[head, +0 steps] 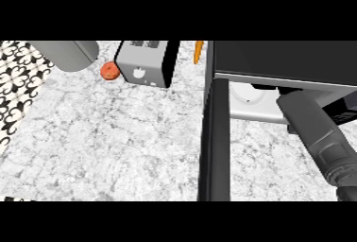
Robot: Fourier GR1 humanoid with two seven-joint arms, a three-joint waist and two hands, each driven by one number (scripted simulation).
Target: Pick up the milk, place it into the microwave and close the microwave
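Note:
The microwave stands at the upper right, a dark box seen from above. Its door is swung open and juts toward me as a tall black bar. Inside the opening I see a pale turntable plate on the grey floor. My right forearm comes in from the lower right and reaches into the opening. The microwave's top hides its hand. The milk shows nowhere; I cannot tell whether it is inside. My left hand is out of view.
A silver toaster stands at the back, left of the microwave. A red-orange round item lies beside it, with a grey rounded object further left. An orange stick-like item lies between toaster and microwave. A patterned floor borders the left.

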